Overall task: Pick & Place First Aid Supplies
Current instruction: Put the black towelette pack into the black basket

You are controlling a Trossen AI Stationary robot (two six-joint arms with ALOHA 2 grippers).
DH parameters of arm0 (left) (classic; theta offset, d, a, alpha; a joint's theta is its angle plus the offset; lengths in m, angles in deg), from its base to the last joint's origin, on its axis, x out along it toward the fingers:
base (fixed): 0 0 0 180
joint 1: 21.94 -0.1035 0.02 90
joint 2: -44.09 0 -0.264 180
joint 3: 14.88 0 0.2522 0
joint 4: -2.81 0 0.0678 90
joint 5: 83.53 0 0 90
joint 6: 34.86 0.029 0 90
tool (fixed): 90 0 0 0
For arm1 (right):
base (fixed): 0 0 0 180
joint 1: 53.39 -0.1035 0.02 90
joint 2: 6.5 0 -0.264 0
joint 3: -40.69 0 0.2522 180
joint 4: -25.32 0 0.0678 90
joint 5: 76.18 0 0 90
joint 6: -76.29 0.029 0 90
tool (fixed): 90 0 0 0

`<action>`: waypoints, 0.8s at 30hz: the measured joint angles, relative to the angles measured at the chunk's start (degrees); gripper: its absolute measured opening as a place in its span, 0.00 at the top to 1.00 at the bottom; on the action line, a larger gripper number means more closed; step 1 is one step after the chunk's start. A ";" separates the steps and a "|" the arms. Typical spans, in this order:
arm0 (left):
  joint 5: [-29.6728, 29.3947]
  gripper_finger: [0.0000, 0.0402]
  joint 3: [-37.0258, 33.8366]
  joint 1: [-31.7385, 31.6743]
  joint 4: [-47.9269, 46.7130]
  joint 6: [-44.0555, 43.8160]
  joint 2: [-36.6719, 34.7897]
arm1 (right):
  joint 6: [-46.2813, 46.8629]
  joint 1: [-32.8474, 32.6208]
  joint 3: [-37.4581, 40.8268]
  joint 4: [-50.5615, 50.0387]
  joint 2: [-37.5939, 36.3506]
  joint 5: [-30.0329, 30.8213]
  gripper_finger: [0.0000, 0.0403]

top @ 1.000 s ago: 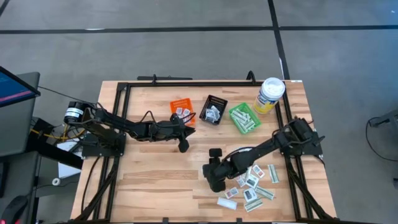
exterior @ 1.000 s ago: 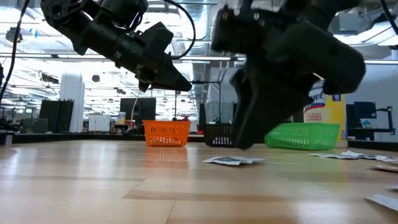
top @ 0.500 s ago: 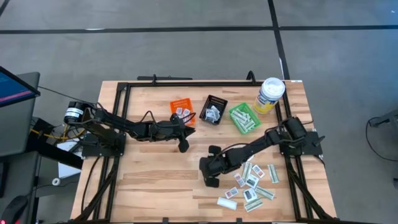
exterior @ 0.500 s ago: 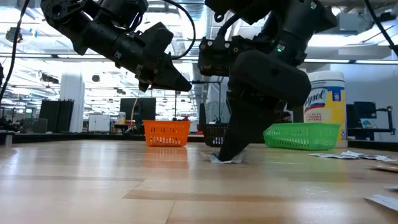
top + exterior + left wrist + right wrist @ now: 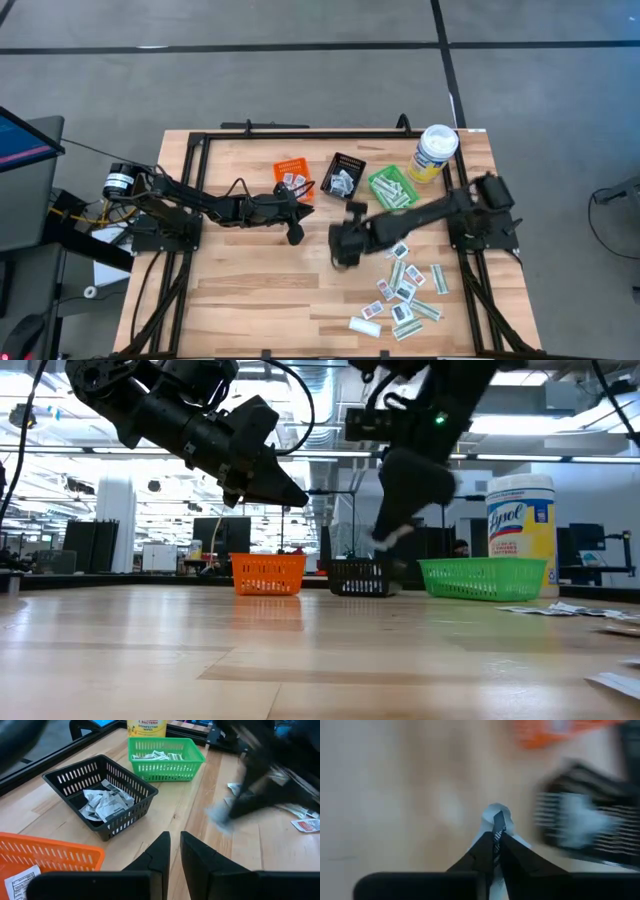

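My right gripper hangs above the table's middle, on the near side of the black bin, shut on one white first aid packet, which also shows in the low view as a pale packet. More packets lie flat on the wood at the near right. Some packets lie in the black bin, the orange bin and the green bin. My left gripper waits in the air on the near side of the orange bin, its fingers almost together with nothing between them. My right gripper pinches the white packet between its two fingertips. The packet's free end sticks out past them. The fingers slant down from the table's right. The packet is lifted clear of the table.
A yellow wipes canister with a white lid stands at the far right, beside the green bin. The three bins stand in a row along the far side. A black frame rail runs round the table. Bare wood lies at the near left.
My right gripper has taken hold of a white packet lying on the table, lifted it clear, and gone up and toward the far edge, toward the black bin, tipping as it went. The packet has left the wood.
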 joint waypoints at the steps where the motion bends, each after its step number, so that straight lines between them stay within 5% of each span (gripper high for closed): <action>1: 0.02 0.89 0.00 0.00 0.00 -0.01 0.00 | -1.09 1.45 0.05 -1.25 -1.13 2.63 0.93; 5: 0.02 0.89 0.00 -0.02 0.00 -0.02 0.00 | -2.62 8.32 -0.03 -1.29 -6.01 5.01 0.89; 10: 0.02 0.89 0.00 -0.02 0.02 -0.22 0.00 | -1.12 13.43 -0.04 1.40 -7.17 -2.51 0.94; 20: 0.11 0.89 0.00 -0.02 0.03 -0.22 0.00 | -1.49 10.63 -0.04 10.25 -4.09 -5.90 0.99; 24: 5.42 0.89 0.00 -0.02 0.07 -0.24 0.00 | 0.10 8.82 -0.09 12.97 -4.41 -5.82 0.99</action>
